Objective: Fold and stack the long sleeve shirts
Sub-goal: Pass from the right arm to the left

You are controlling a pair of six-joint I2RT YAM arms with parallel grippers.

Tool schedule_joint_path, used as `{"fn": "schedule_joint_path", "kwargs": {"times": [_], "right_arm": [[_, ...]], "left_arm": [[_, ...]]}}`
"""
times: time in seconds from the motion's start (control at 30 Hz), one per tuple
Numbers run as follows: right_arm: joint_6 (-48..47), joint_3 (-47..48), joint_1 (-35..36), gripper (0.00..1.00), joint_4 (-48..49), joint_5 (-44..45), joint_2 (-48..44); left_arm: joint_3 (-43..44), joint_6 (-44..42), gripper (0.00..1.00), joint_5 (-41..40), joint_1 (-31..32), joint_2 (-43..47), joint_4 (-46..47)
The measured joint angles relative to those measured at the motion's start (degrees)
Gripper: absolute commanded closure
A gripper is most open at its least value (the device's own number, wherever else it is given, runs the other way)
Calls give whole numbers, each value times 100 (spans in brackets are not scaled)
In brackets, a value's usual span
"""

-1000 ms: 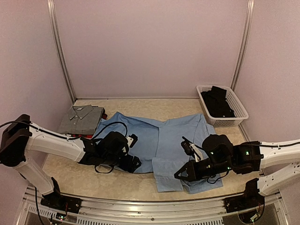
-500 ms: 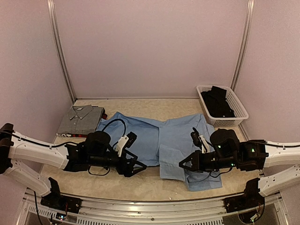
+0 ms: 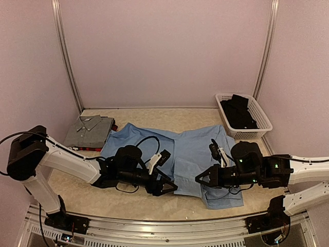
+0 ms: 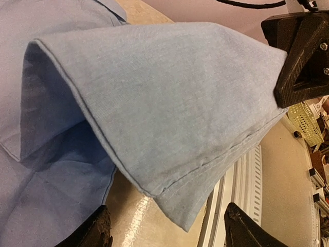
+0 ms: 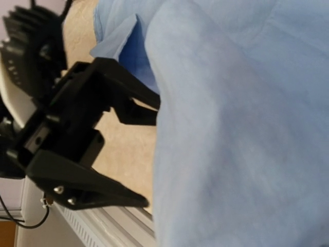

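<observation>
The large light blue shirt lies spread across the middle of the table. My right gripper is shut on its near edge and holds a folded flap a little above the table. The cloth hides its fingertips in the right wrist view. My left gripper is open just left of that flap, with the flap's lower corner hanging above the gap between its fingers. The grey shirt lies folded at the back left, on top of the red-and-black plaid one.
A white mesh basket holding dark clothes stands at the back right. The metal rail along the table's near edge runs close under both grippers. Bare tabletop shows at the front left.
My left gripper has travelled right along the shirt's near edge to the lifted flap, and its jaws have narrowed slightly. The right gripper first drew the flap up, then held still.
</observation>
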State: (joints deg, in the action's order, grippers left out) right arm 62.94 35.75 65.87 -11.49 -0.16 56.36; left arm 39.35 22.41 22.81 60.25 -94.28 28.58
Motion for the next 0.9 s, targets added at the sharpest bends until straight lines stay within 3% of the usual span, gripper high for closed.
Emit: {"fn": "schedule_joint_path", "kwargs": {"times": [0.23,0.4,0.6,0.73,0.77,0.9], "right_arm": [[37,-114,0,100,59,0,-55],[68,-155,0,100,68,0,-120],[120,-232,0,100,70,0,-168],[125,-260,0,100,44,4,-192],[125,-260,0,98,9,13,-208],[101,-260,-2,67,-280,136,-299]], "left_arm": [[210,221,43,446,37,-621,452],[308,332,60,651,107,-820,651],[328,391,100,868,131,-855,866],[367,407,100,997,131,-841,826],[380,404,100,1008,131,-822,796],[457,365,100,1038,131,-437,326]]}}
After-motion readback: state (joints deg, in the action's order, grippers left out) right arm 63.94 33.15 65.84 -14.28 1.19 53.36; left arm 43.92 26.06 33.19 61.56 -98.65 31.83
